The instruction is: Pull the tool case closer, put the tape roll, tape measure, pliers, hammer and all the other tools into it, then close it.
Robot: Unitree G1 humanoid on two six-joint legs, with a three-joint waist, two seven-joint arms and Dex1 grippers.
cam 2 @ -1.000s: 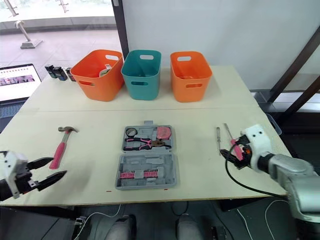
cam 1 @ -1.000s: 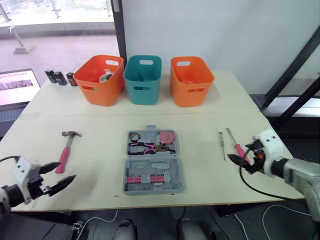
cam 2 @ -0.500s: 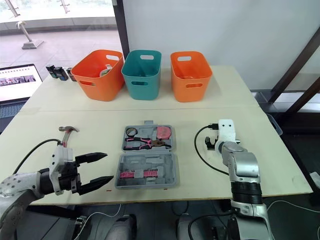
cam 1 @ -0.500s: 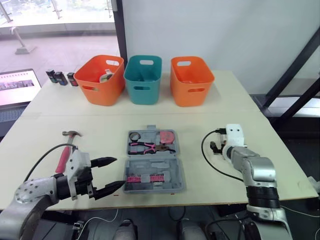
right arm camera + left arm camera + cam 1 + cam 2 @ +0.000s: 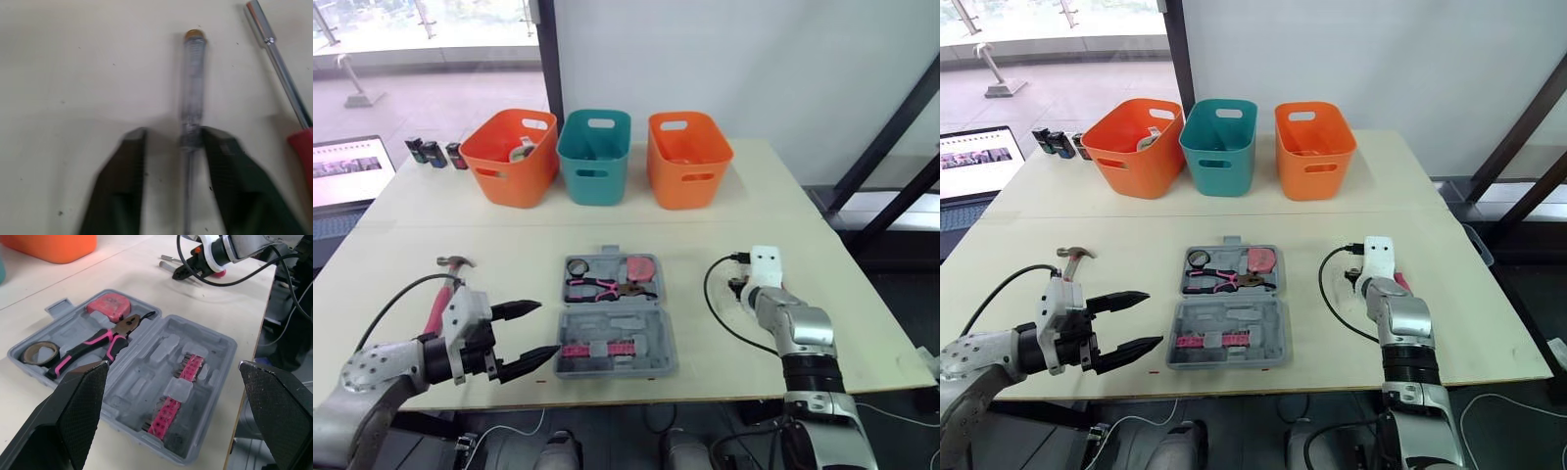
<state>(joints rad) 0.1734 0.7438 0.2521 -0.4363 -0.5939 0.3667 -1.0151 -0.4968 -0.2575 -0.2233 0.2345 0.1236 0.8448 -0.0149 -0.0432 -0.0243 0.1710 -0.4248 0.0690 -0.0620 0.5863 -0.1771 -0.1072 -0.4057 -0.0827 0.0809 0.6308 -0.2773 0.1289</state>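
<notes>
Right gripper (image 5: 173,134) low over the table (image 5: 73,58), fingers apart and straddling a slim clear-handled screwdriver (image 5: 192,73), closer to one finger than the other; red-handled driver (image 5: 281,73) lying just beside it. Left gripper (image 5: 548,328) likewise spread, hovering near the front left corner of the tool case (image 5: 646,335), touching nothing. Case open at mid-table, with tape roll (image 5: 53,352), pliers (image 5: 105,338) and tape measure (image 5: 108,307) already seated in the far half; hammer (image 5: 453,262) on the table off to the left, well apart from the case. Likely step in hand: pinching the slim screwdriver for the carry to the case. Risks, as judged: an off-centre squeeze rolling the round shaft aside or squirting it out; a fingertip catching the red-handled driver and dragging it along; pads scraping the tabletop on so flat a tool; a weak pinch dropping it short of the case.
</notes>
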